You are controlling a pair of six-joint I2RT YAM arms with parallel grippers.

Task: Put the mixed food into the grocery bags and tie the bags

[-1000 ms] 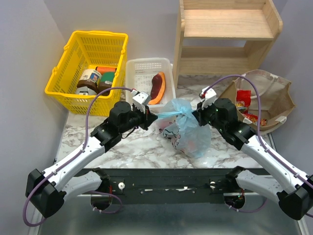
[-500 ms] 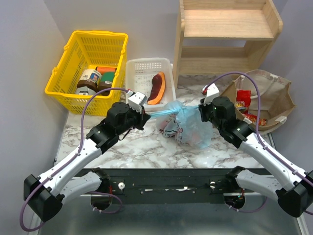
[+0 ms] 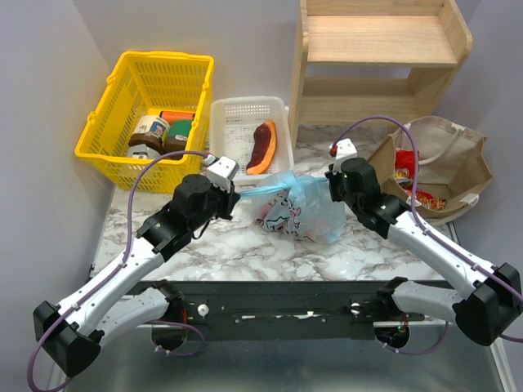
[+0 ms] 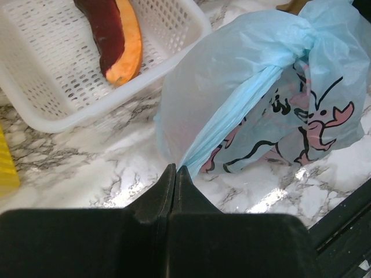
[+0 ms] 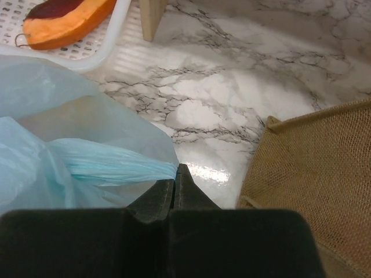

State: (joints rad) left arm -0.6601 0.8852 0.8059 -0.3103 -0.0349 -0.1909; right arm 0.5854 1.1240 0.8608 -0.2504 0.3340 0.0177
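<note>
The blue bag (image 3: 301, 211) sits on the table (image 3: 237, 245) between the arms, its handles crossed into a knot on top. The left gripper (image 4: 175, 169) is pinched tight on the left handle (image 4: 232, 121) and the right gripper (image 5: 175, 171) on the right handle (image 5: 110, 165) — both strands run taut. To cinch it well, pull outward evenly and low, so the knot tightens without lifting the bag or tearing the thin film. The tan bag (image 3: 458, 163) — packets (image 3: 406, 163) inside — lies open at the right, untied.
</note>
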